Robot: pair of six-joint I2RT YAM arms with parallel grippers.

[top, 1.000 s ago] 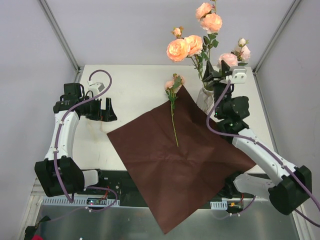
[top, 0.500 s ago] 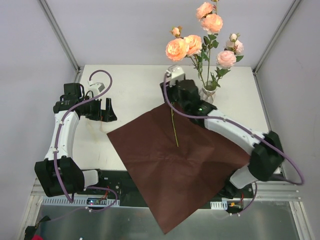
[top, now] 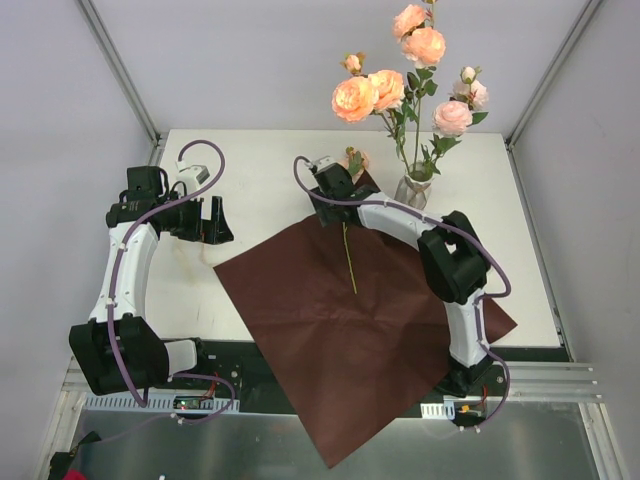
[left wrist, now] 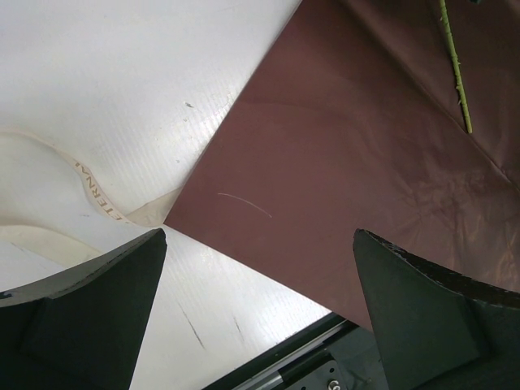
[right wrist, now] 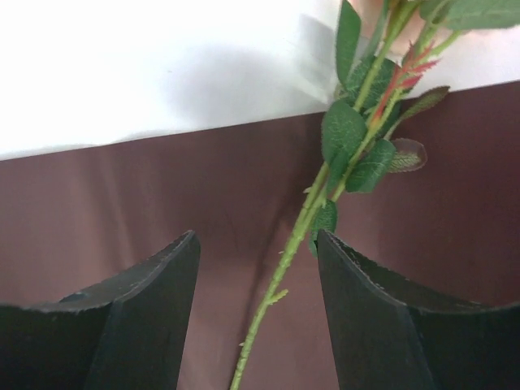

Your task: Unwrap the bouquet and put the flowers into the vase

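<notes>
White tabletop [top: 270, 160] fills the middle of the overhead view, with pale walls and metal frame posts behind it. A large maroon sheet of paper [top: 340, 340] lies flat across the centre, its lowest corner hanging over the near edge at the bottom of the frame. The vase [top: 412, 190] stands upright at the upper right, just beside the sheet's top corner, and holds the flowers [top: 357, 98], several peach-pink roses rising high above it. One more stem [top: 348, 255] lies loose on the paper, with its small bloom at the sheet's upper corner. The right gripper [right wrist: 256, 244] is low over that stem; its wrist view shows the fingers [right wrist: 146, 317] spread, with the green stalk and leaves in the gap, apparently untouched, though the angle leaves this uncertain. The left gripper [left wrist: 258, 236] sits at the left of the frame over bare table beside the paper's left corner, its fingers spread wide and holding nothing. A cream ribbon [left wrist: 89, 191] lies on the table under it.
</notes>
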